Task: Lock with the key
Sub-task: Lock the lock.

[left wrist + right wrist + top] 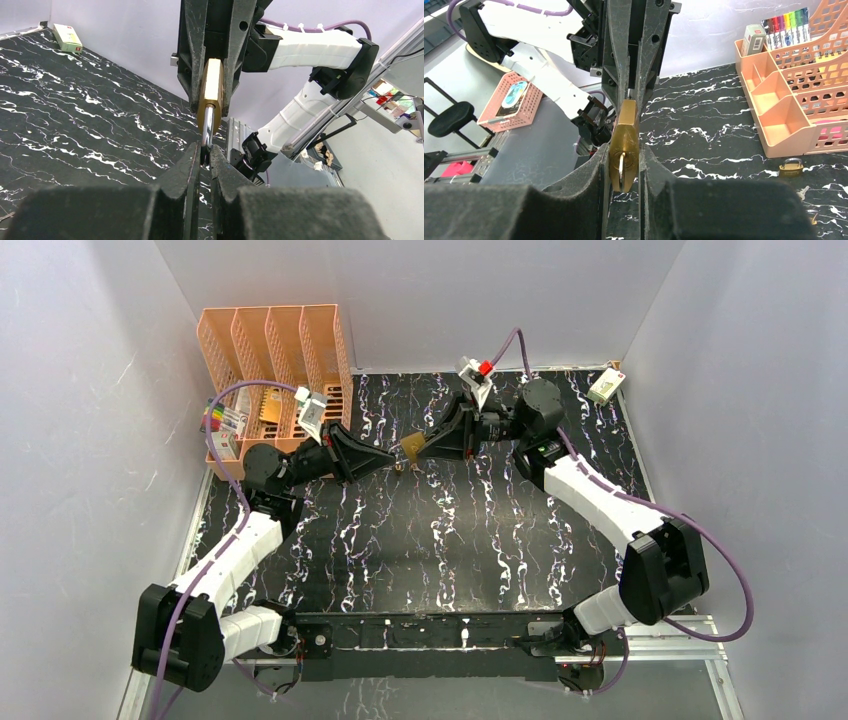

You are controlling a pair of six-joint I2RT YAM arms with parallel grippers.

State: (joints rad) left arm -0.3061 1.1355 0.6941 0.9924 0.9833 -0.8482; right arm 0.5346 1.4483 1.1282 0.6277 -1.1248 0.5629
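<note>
Left gripper [204, 153] pinched shut on silver part [208, 127] (key or shackle, unclear) at padlock [212, 92] end | right gripper [624, 156] clamped around padlock | locking not yet confirmed

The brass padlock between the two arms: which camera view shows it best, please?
The right wrist view: the padlock fills the centre, edge-on, clamped in the right pincer. The left wrist view shows the padlock farther off, half hidden by that pincer's fingers. The top view shows only a small brass speck.
</note>
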